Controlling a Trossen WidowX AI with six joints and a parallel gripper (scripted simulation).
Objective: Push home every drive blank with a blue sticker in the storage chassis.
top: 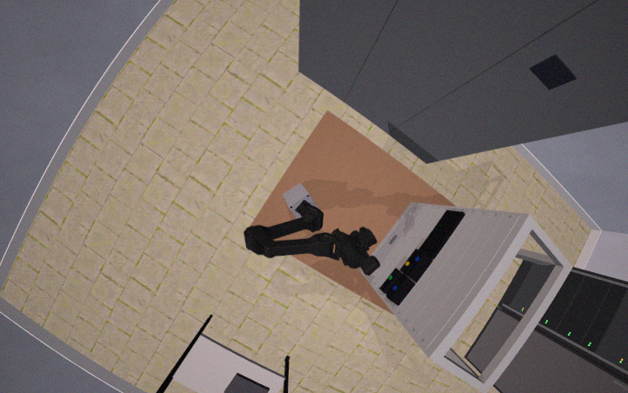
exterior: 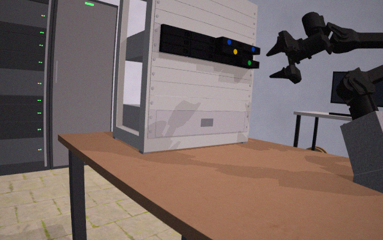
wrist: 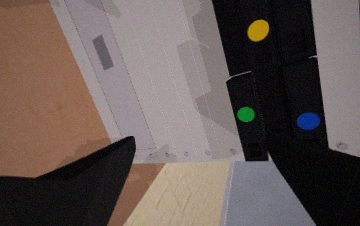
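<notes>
From above, my gripper [top: 370, 264] hangs wide open at nine o'clock of the rack [top: 482, 277], just off its sticker-marked drive blanks [top: 402, 277]
</notes>
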